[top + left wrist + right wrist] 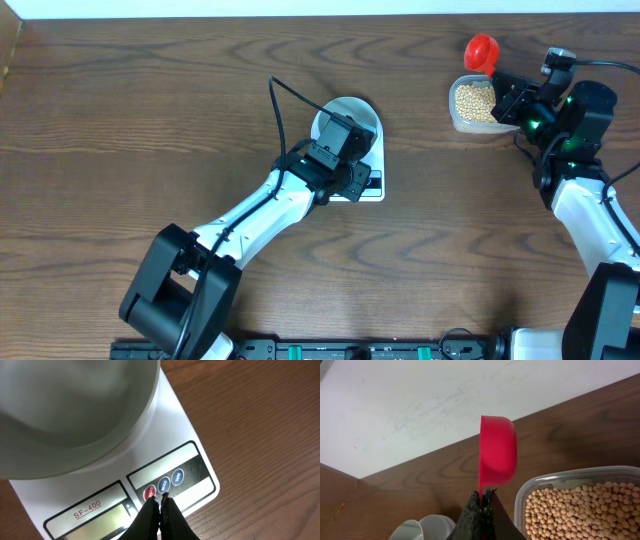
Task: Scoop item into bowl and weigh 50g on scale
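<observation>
Scale [172,422] buttons [164,485]: left-wrist view only

Bowl [75,405] sits on white scale [172,420] — tan beans [580,510] well apart.

red scoop [497,452], tan beans [580,510], white scale [182,430]

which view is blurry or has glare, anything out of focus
Left wrist: the bowl is close and soft, out of focus, while the scale buttons read sharp and its display looks washed out. Right wrist: red scoop and beans crisp; the right hand is a dark mass. Overhead: evenly lit and sharp.
</observation>
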Motion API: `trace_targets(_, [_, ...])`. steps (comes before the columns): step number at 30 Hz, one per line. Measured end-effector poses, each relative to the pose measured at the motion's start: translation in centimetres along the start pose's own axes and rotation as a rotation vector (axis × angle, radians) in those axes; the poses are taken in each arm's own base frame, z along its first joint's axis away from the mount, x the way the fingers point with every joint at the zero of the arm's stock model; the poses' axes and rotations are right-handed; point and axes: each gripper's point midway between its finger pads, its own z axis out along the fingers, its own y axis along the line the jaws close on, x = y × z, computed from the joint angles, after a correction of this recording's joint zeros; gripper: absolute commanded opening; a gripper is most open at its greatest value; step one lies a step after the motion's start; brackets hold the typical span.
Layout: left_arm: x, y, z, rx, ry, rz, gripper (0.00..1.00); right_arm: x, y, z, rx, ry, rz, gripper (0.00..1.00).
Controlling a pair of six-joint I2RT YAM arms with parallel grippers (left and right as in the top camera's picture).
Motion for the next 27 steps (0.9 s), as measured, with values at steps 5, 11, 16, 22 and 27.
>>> trace_targets(5, [1.1,0.3,1.6,-0.006,0.044,-0.006,0.07,0.0,0.0,0.0,0.0,0.0,0.0,0.01])
trace_targets(11, [2.6,0.7,3.9,-0.004,0.096,-0.012,0.07,0.0,0.0,0.0,0.0,0.001,0.0,0.01])
trace_targets(16, [2.6,0.7,3.9,-0.005,0.094,-0.011,0.07,0.0,0.0,0.0,0.0,0.0,0.0,0.01])
trace_targets(22, [2.4,0.6,3.9,-0.005,0.088,-0.01,0.07,0.0,0.0,0.0,0.0,0.0,0.0,0.01])
trace_targets(27, [2.4,0.7,3.9,-0.005,0.088,-0.01,0.07,0.0,0.0,0.0,0.0,0.001,0.0,0.01])
